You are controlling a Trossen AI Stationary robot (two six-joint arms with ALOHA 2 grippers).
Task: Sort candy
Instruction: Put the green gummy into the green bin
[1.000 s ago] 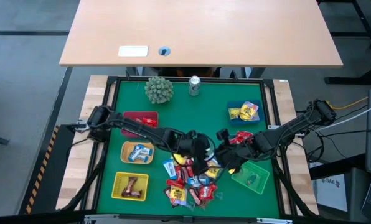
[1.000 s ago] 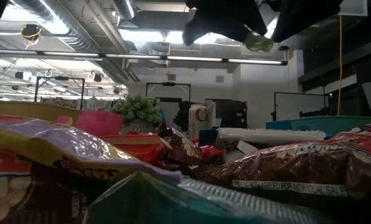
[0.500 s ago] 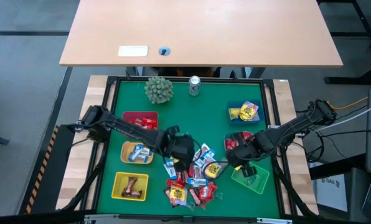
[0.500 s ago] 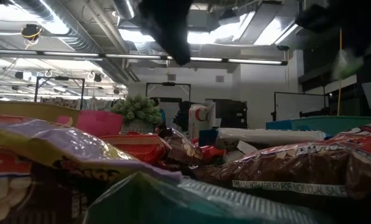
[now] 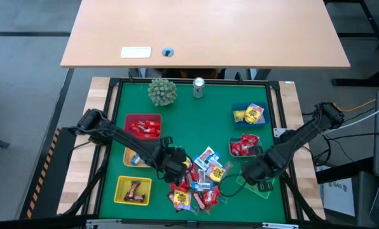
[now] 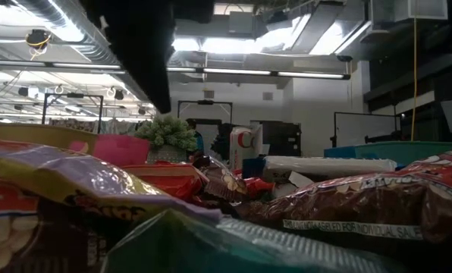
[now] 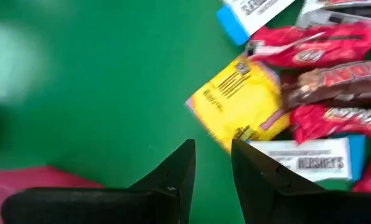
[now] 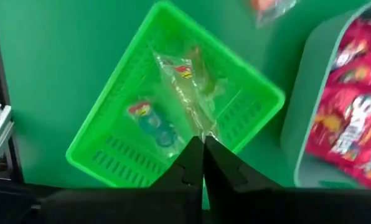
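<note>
Candy pile sits mid-mat on the tabletop. My left claw, fingers parted and empty, hangs by the yellow packet. My right claw pinches a clear wrapper over the green basket: next, release.

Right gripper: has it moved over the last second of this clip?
Yes. The right gripper has swung away from the candy pile and now sits over the green basket, shut on a clear wrapper.
</note>
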